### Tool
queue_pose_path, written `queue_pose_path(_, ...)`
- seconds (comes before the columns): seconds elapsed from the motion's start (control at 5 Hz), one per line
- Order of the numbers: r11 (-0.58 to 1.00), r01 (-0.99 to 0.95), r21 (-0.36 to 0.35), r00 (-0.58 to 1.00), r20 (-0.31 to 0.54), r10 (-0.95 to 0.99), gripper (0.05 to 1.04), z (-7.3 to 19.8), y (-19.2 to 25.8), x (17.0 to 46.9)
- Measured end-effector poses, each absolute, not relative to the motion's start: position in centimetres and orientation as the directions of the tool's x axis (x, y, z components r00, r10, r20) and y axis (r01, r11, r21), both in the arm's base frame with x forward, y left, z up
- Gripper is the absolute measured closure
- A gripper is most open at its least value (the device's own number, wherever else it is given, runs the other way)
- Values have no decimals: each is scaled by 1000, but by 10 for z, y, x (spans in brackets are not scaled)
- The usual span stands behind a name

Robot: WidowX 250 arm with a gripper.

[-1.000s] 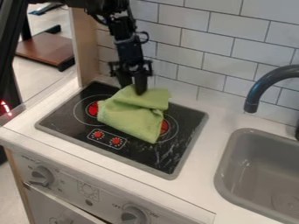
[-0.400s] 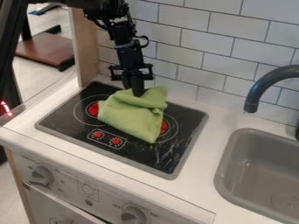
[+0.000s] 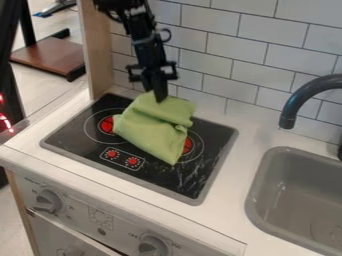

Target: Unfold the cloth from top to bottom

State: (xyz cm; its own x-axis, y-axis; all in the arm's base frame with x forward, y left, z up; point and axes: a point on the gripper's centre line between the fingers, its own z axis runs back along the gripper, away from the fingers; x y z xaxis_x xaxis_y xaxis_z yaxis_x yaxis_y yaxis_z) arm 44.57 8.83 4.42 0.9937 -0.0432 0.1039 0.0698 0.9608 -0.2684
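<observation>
- The green cloth (image 3: 150, 131) lies folded on the black toy cooktop (image 3: 73, 132), partly over both red burner rings; its body spreads below the black gripper (image 3: 160, 98), towards the cooktop's front edge.
- The gripper's fingers look closed together on the cloth's upper edge, though where dark tips meet fabric is hard to make out.
- The cloth's long axis slants from upper left at the wall side down to lower right; the gripper hangs over its upper end, and this single arm is the one in reach.
- Its narrow corner points to the front of the cooktop, slightly right, with a crease crossing the upper part just below the gripper.
- The step in hand seems to be drawing the top layer open; that likely calls for a lift, then a pull along the long axis towards the front.
- A pinch through several layers could drag the whole bundle.
</observation>
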Motion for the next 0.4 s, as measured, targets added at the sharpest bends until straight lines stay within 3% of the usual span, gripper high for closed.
queue_pose_path(0.4,929,246,-277,966,150,-211,1026,77,74,402)
